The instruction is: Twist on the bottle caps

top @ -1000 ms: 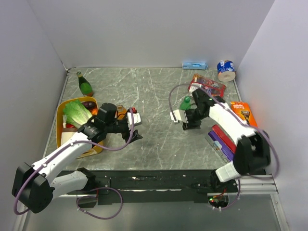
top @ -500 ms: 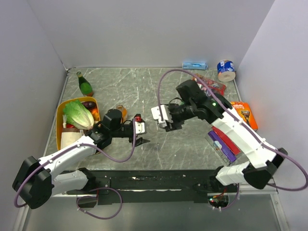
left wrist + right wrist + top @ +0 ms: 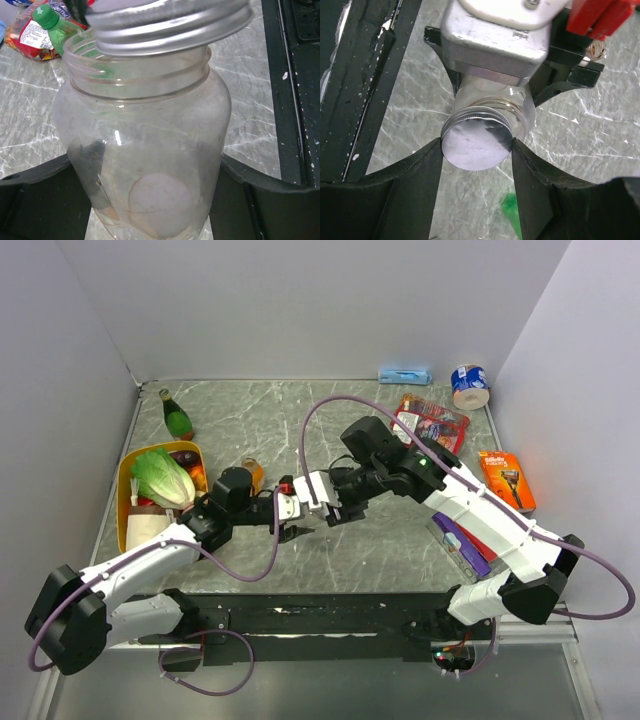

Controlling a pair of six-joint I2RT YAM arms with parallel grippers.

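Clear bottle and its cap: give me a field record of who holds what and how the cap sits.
clear bottle: in the left gripper, jaws on its lower body
silver cap: between the right gripper jaws
cap seating: over the bottle's mouth, tilted, neck threads exposed
step: screwing on not finished

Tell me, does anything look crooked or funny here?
Yes. The silver lid, held by the right gripper, sits tilted over the mouth of the clear jar instead of flat on it. One edge hangs lower than the other and the screw threads are all bare, so it is not screwed on yet.
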